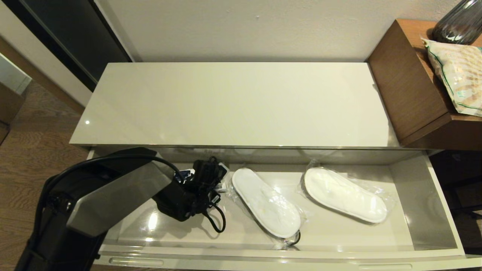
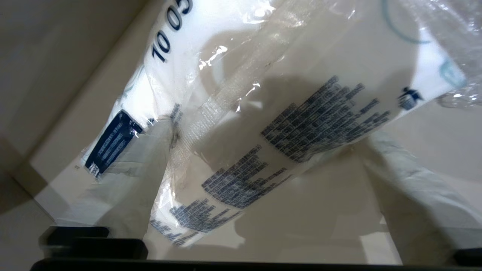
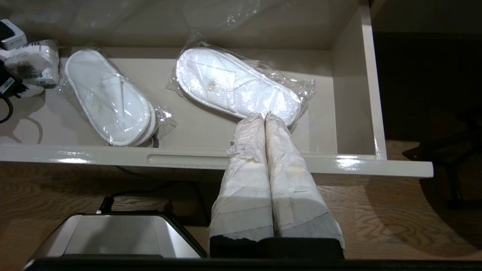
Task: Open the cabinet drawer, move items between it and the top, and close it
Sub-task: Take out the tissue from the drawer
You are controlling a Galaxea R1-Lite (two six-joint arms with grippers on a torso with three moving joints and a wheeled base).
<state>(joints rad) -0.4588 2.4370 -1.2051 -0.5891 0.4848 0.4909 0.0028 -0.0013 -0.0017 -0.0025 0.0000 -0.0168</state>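
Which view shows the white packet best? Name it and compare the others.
Left wrist view: the white packet fills it, print and dark blue label plain. The head view nearly hides it behind the left gripper; the right wrist view catches it at the edge.

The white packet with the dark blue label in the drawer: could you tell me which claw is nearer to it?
Left. The left claw is inside the drawer right at the white packet; the right claw hangs shut outside the drawer front, far across.

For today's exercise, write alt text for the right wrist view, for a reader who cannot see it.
The right gripper, its taped fingers pressed together and empty, hangs in front of the open cabinet drawer. Inside lie two plastic-wrapped white slippers, side by side and apart. A white packet shows at the far corner.
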